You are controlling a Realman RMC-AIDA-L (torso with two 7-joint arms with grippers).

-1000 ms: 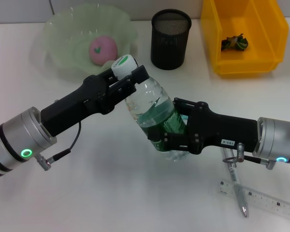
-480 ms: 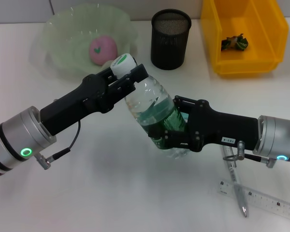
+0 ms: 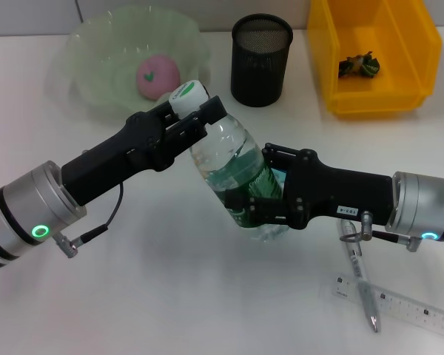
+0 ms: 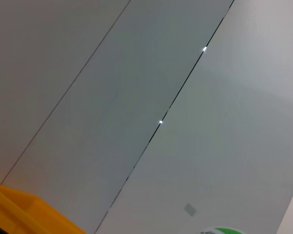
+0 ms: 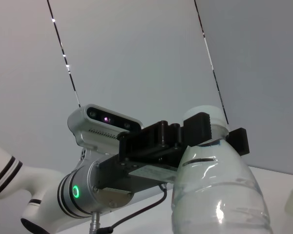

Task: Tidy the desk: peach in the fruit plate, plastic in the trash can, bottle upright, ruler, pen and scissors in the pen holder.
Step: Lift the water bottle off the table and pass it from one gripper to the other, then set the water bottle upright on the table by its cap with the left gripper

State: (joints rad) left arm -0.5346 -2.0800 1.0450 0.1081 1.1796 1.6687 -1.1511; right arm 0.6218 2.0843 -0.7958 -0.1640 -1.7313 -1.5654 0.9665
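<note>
- Two grippers hold the tilted bottle (image 3: 237, 174) over bare desk (image 3: 170, 296).
- Far left, the peach (image 3: 157, 75) sits in the fruit plate (image 3: 96, 44).
- The left gripper (image 3: 196, 118) clamps the bottle's neck.
- The right gripper (image 3: 255, 200) grips the label.
- The pen (image 3: 359, 277) and ruler (image 3: 407, 305) lie at the desk's right near edge.

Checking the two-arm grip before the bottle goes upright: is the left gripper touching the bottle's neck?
Touching. In the right wrist view the left gripper has a black finger on either side of the bottle just under its white cap; the head view agrees.
</note>
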